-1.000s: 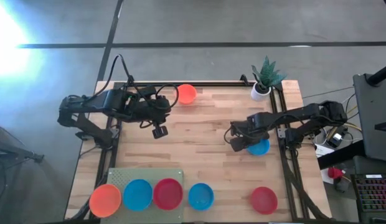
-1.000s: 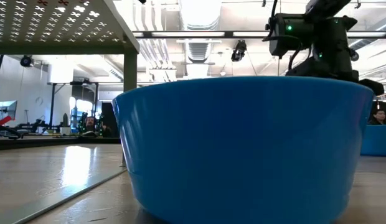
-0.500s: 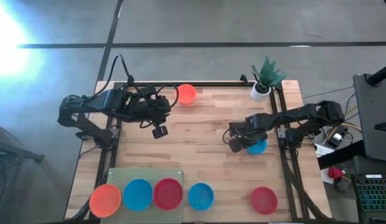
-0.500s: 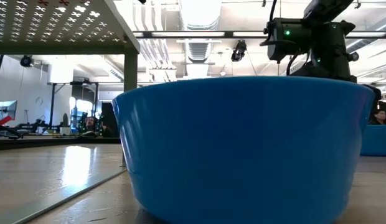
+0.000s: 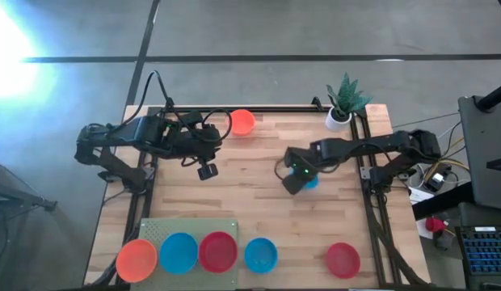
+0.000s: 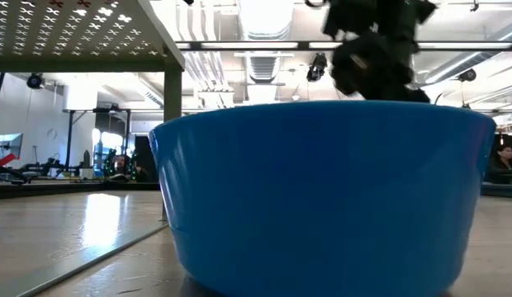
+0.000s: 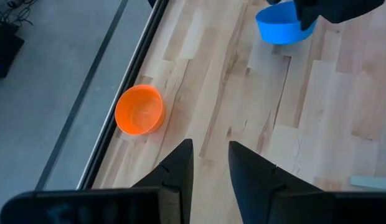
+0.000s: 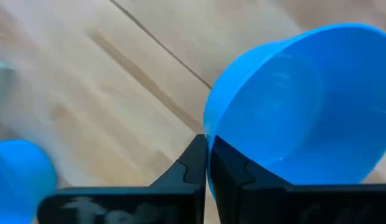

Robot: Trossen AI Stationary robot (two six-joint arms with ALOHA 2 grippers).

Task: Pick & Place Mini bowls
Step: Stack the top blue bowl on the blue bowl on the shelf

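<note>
My right gripper (image 5: 301, 179) is shut on a blue mini bowl (image 5: 311, 181) above the middle right of the table; the bowl also shows in the left wrist view (image 7: 279, 26) and the right wrist view (image 8: 299, 106). My left gripper (image 5: 219, 135) is open and empty at the far left, near an orange bowl (image 5: 242, 122) that rests on its base by the far edge. An orange bowl (image 5: 137, 259), a blue bowl (image 5: 178, 253), a red bowl (image 5: 218, 251), a blue bowl (image 5: 260, 255) and a red bowl (image 5: 343, 259) stand along the near edge. My right gripper pinches the blue bowl's rim (image 8: 210, 138) between its two fingers, one finger inside the bowl and one outside. The fingers come from above. The bowl hangs tilted at the fingers, clear of the table.
A grey-green perforated raised stand is at the near left under the three left bowls of the row. A white pot with a green plant (image 5: 341, 103) stands at the far right corner. The low view is filled by a blue bowl (image 6: 322, 198) close to the camera.
My right gripper has gone toward the table's left edge and a little toward the far edge with the blue bowl, which has left its place at the table's right and now hangs tilted.
</note>
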